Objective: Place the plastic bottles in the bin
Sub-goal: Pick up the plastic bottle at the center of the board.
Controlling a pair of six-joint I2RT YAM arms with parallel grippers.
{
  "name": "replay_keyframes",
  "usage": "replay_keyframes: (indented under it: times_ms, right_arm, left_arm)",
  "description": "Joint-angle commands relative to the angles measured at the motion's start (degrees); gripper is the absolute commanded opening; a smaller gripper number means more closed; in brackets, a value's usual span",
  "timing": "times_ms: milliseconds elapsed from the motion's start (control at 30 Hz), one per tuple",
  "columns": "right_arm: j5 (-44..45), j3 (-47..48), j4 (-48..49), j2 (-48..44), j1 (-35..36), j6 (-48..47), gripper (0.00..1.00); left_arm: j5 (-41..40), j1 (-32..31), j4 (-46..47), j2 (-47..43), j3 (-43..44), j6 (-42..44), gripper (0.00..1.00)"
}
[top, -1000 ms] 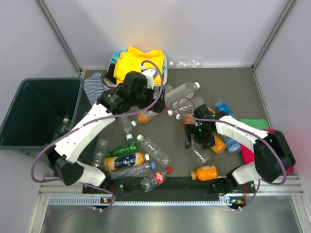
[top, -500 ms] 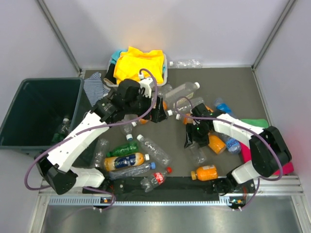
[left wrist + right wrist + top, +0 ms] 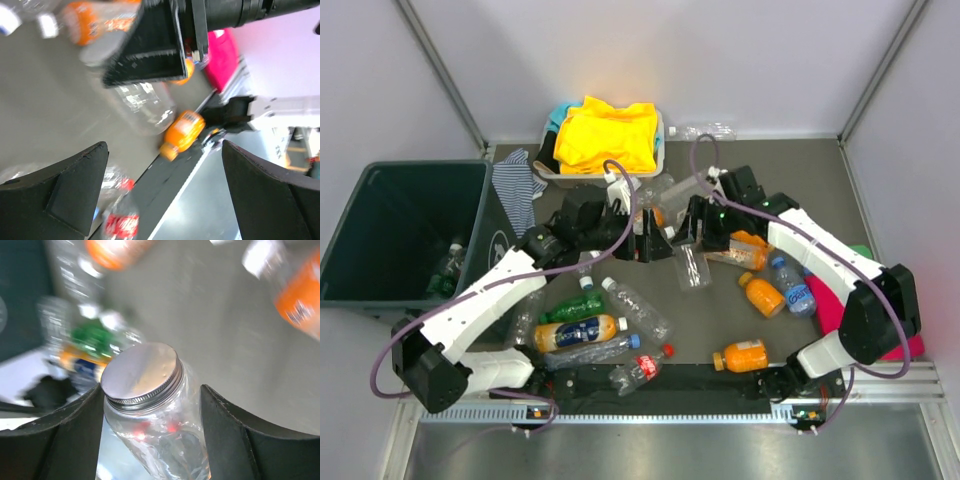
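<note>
One clear bottle (image 3: 142, 374) in right pincer (image 3: 152, 436)

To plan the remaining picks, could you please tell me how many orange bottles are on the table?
5 orange bottles: front left, front right, right of centre, centre-right, partly covered, and centre, mostly hidden. More may be hidden.

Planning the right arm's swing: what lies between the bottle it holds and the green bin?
The left arm and the open left gripper cross that stretch, as the top view shows.
</note>
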Motion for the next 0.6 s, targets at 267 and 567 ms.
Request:
replay_keyframes:
  times_ms: [267,567]
  right_arm:
    - [-18.11,10.72,16.39,-0.82,-2.12,14.54,0.33]
    - [-24.09,12.03,22.65,0.85,-2.21,20.08,0.35]
  left_arm:
    - [-4.6,0.0,16.07,2.42,-1.41,-8.85,0.99]
    - [-10.49,0.0,16.16,6.11,1.22,-8.15,0.96]
